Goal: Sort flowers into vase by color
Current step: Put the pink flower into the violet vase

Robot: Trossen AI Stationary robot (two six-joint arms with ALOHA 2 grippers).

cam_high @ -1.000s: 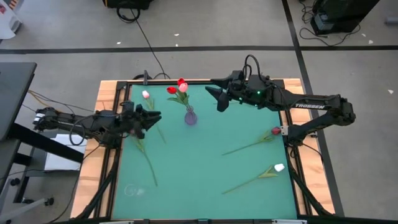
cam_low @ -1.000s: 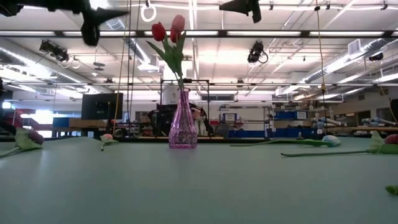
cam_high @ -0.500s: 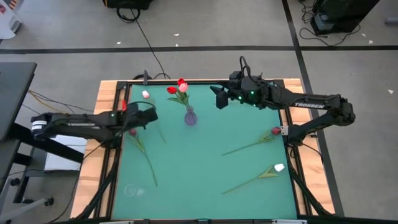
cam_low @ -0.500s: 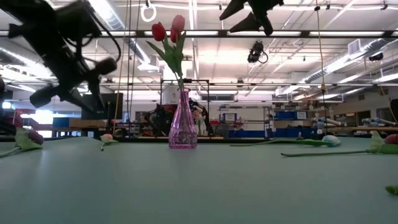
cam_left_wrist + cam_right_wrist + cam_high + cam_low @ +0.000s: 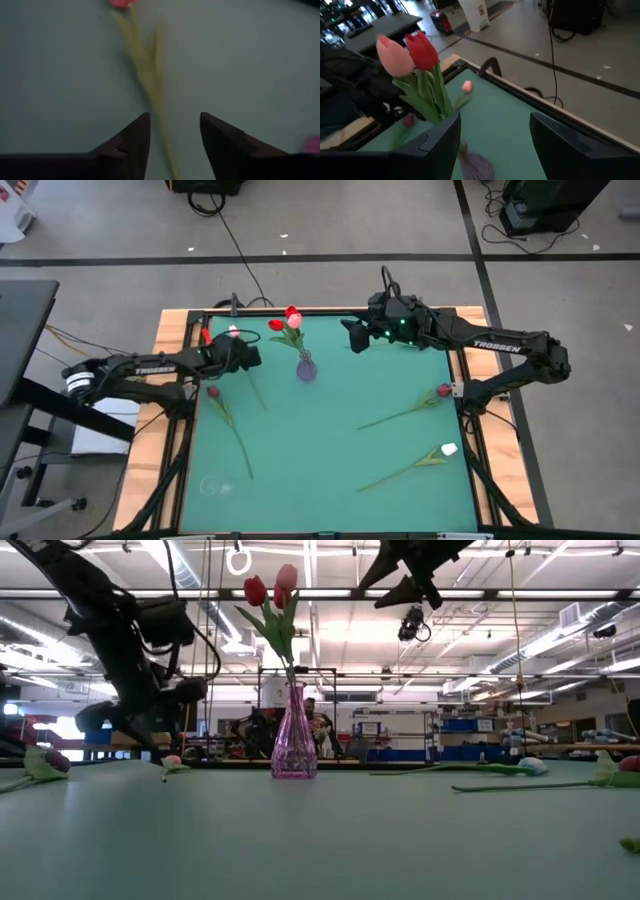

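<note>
Long ceiling lights (image 5: 330,592) are glowing across the upper frame while black cables (image 5: 232,235) are trailing over grey floor (image 5: 330,220).

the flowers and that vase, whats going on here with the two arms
The robot is sorting artificial tulips. A purple vase at the back of the green table already holds two red tulips and a pink one. The left end effector hangs open, straddling the stem of a pink-headed tulip lying flat near the table's left edge, not yet gripped. The right end effector waits open in the air beside the vase. More tulips lie on the right side.
</note>
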